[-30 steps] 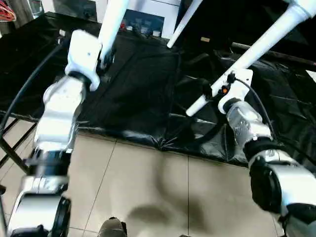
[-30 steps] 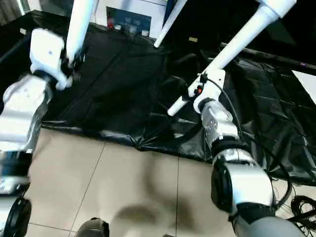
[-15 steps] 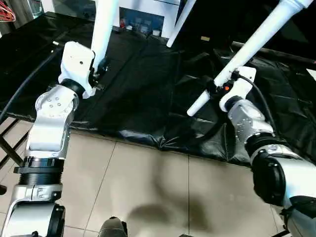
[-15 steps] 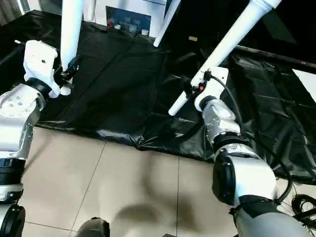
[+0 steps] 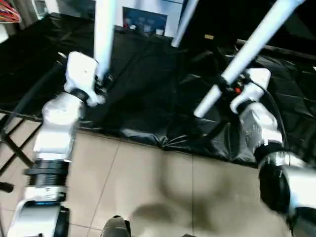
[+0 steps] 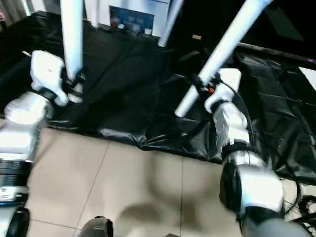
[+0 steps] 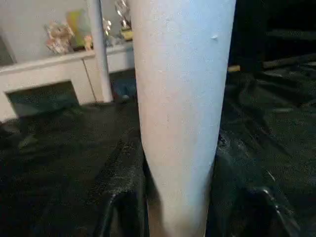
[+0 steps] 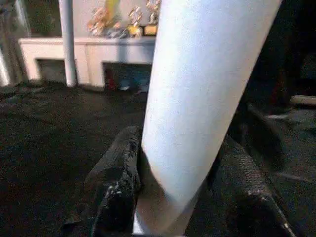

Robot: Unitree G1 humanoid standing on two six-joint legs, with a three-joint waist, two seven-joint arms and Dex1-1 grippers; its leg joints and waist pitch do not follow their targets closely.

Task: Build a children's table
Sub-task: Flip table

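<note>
Gripping one white leg (image 5: 104, 34) upright, the left jaws (image 5: 102, 83) hang over the black bench's (image 5: 148, 94) front edge. The right jaws (image 5: 228, 88) clamp a second, tilted leg (image 5: 247, 52) there.

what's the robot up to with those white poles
It is putting together a children's table, and those poles are its white legs. The left gripper is closed on one table leg that stands nearly upright, and the right gripper is clamped around a second leg that slants up and away over the black-covered work table. A third white leg rises farther back. The tabletop itself is above the frame, so how far the legs are seated cannot be judged.
</note>
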